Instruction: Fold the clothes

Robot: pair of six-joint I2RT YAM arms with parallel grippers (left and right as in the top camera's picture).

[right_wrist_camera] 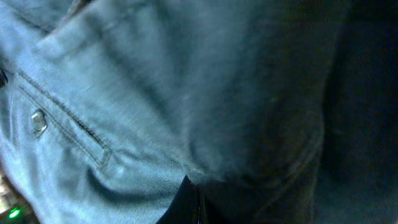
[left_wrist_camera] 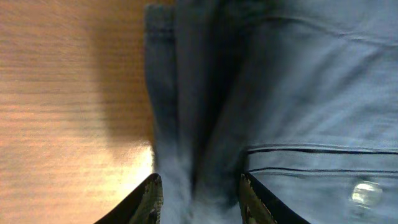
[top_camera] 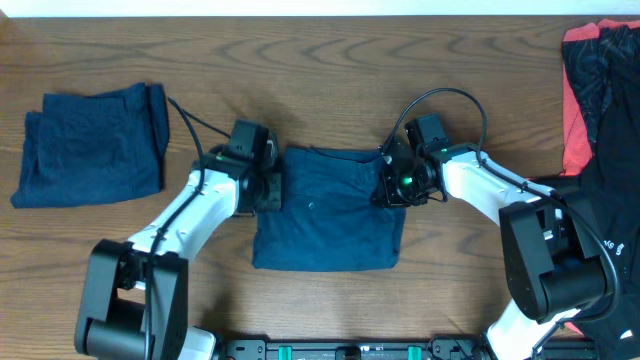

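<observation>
The navy blue shorts lie mid-table, folded into a rough rectangle. My left gripper is at their left edge. In the left wrist view its fingers stand partly apart with a bunched fold of the shorts lying beneath them. My right gripper is at the shorts' upper right edge. In the right wrist view its gripper is shut, and the cloth gathers in creases at its tip.
A folded navy garment lies at the far left. Black and coral-red clothes are heaped at the right edge. Bare wooden table runs along the back. A pocket button shows on the shorts.
</observation>
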